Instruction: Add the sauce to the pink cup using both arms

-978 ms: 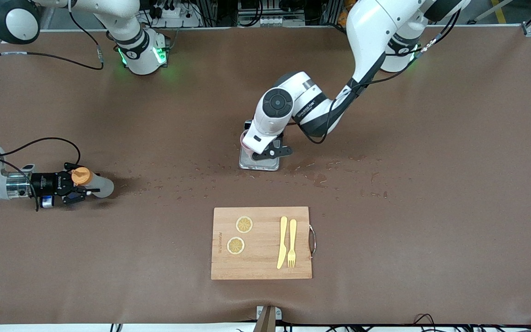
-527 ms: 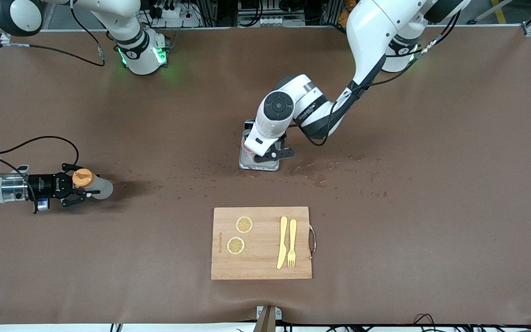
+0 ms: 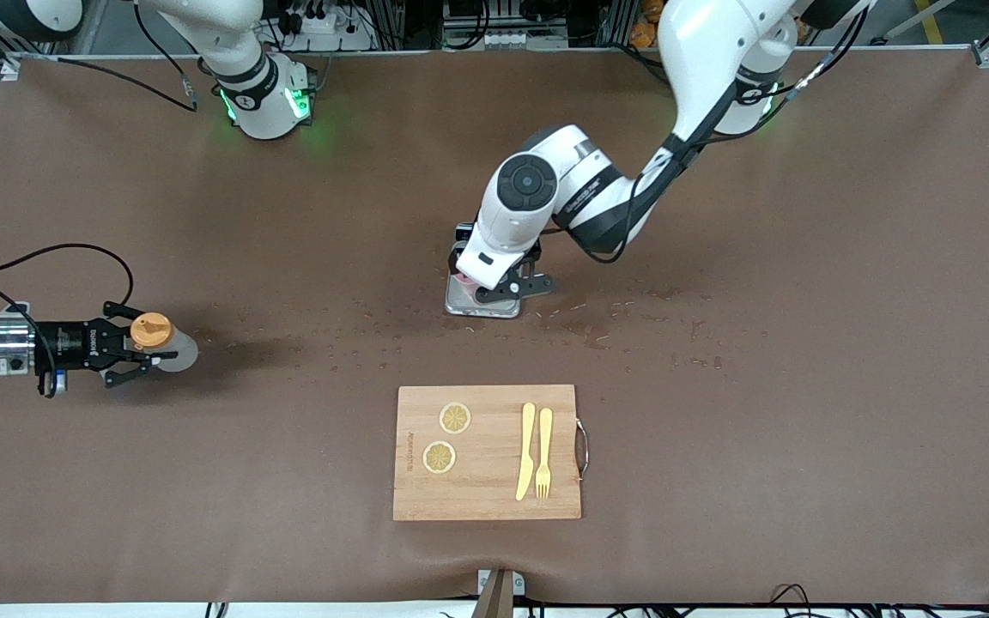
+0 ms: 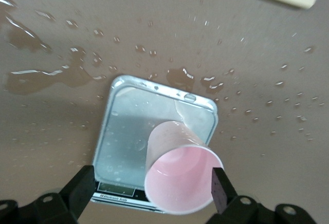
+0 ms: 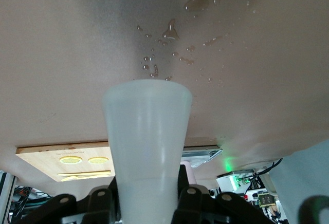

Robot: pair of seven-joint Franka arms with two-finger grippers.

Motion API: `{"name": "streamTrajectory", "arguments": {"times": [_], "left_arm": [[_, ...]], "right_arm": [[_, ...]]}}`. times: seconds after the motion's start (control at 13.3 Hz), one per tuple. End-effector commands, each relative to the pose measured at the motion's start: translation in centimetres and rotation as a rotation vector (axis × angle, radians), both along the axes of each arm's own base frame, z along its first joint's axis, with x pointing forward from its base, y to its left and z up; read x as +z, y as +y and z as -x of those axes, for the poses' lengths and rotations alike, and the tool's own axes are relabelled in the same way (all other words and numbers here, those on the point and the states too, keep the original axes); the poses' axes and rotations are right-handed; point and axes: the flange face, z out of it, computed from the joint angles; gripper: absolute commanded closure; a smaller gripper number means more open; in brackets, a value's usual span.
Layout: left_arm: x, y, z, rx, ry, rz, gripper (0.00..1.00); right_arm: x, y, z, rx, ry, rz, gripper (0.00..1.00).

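The pink cup (image 4: 180,179) stands upright on the grey scale plate (image 4: 134,112) in the middle of the table. My left gripper (image 4: 151,183) hangs over it, open, one finger (image 4: 218,187) close beside the cup's rim and the other well away from it. From the front the left arm hides most of the cup (image 3: 463,278) and of the scale (image 3: 476,305); my left gripper (image 3: 503,287) is above them. The sauce bottle (image 3: 170,345), whitish with an orange cap, sits in my right gripper (image 3: 149,343) near the right arm's end of the table. That right gripper (image 5: 147,183) is shut on the bottle (image 5: 147,131).
A wooden cutting board (image 3: 488,481) lies nearer to the front camera than the scale, with two lemon slices (image 3: 455,418) and a yellow knife and fork (image 3: 534,452) on it. Water drops and small puddles (image 3: 597,330) dot the brown table around the scale.
My left gripper has opened and let go of the pink cup, and its arm has risen slightly. My right gripper has tightened on the bottle and drawn it toward the right arm's end.
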Motion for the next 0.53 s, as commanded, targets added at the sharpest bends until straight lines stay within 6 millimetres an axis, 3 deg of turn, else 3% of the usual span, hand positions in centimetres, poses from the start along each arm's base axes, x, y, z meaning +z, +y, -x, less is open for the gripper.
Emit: {"name": "streamTrajectory", "arguments": {"times": [0.0, 0.45], "left_arm": [[5.8, 2.7, -0.9, 0.036, -0.051, -0.031, 0.0], [13.4, 11.6, -4.9, -0.009, -0.106, -0.082, 0.0]], "right_arm": [[3.3, 2.9, 0.4, -0.028, 0.034, 0.07, 0.59], [6.1, 10.4, 1.8, -0.077, 0.026, 0.203, 0.59]]}}
